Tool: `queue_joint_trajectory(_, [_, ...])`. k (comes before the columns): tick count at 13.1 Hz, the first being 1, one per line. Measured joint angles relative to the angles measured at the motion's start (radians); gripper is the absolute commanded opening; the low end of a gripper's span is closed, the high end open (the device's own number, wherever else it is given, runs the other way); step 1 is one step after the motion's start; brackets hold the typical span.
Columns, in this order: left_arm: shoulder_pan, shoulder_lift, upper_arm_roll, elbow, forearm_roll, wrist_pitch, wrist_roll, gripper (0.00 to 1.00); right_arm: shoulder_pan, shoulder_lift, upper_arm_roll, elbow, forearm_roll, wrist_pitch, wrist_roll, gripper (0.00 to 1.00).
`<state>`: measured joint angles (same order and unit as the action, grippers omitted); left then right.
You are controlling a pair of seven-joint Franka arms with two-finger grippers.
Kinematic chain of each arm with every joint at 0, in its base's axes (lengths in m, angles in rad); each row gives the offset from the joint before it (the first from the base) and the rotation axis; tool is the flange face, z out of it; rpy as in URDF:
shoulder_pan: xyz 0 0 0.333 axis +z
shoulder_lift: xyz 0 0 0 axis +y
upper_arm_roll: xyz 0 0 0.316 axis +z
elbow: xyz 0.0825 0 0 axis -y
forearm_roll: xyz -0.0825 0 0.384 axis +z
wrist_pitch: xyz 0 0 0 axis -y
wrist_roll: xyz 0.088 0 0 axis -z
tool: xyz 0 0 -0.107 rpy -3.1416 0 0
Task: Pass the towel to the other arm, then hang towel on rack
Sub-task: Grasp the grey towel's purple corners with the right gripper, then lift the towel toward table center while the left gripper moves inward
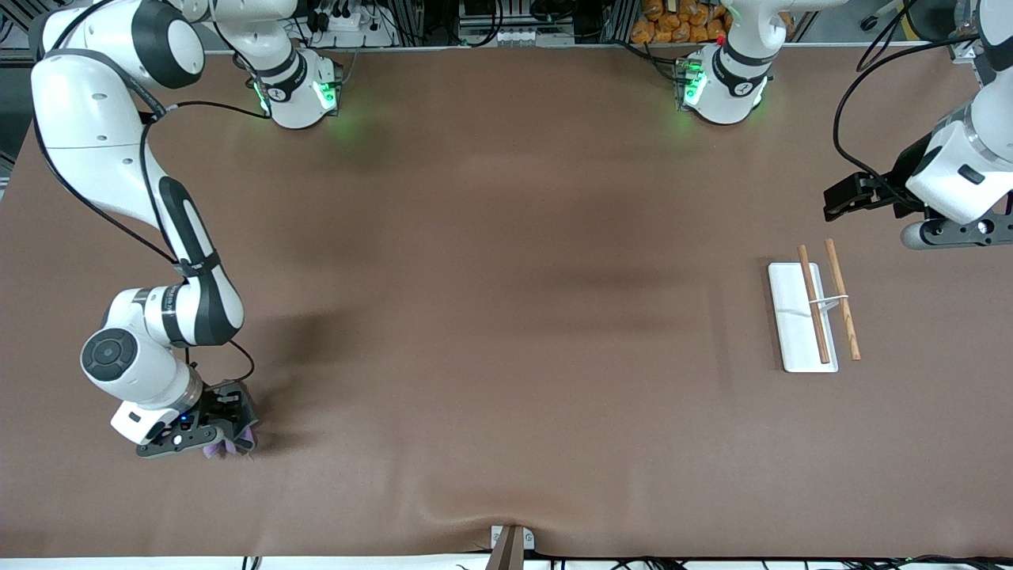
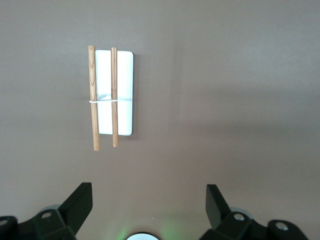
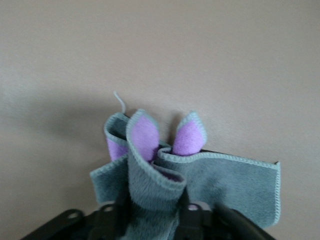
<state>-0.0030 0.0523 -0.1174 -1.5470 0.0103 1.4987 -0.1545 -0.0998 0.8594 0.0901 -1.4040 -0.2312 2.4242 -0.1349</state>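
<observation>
Front view: the right claw (image 1: 225,431) was low at the right arm's end of the brown tabletop (image 1: 491,317), clenched on the towel (image 1: 237,439). The rack (image 1: 803,317) sat well apart, near the waiting left arm.

Left wrist view: the left claw (image 2: 149,202) hung released above the tabletop near the rack (image 2: 122,90).

Right wrist view: the towel (image 3: 180,175) was bunched between the fingers (image 3: 184,212), purple folds showing.

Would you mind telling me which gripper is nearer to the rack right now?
Left. The left gripper hovers beside the rack, jaws open. The right gripper is down at the right arm's end of the table, jaws pinching the towel.
</observation>
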Motion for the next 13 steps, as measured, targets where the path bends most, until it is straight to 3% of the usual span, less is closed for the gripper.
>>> queue_joint_trajectory(6, [-0.005, 0.0, -0.003, 0.001, 0.0, 0.002, 0.0, 1.0, 0.002, 0.0, 0.004, 0.017, 0.036, -0.021, 0.0, 0.0])
queue_joint_trajectory(11, [-0.006, 0.0, -0.007, 0.001, 0.0, 0.002, 0.0, 1.0, 0.003, -0.016, 0.047, 0.227, 0.142, -0.41, -0.001, 0.0])
queue_joint_trajectory(13, [-0.006, 0.0, -0.007, 0.001, 0.0, 0.002, 0.0, 1.0, 0.005, -0.026, 0.066, 0.263, 0.209, -0.512, 0.044, 0.0])
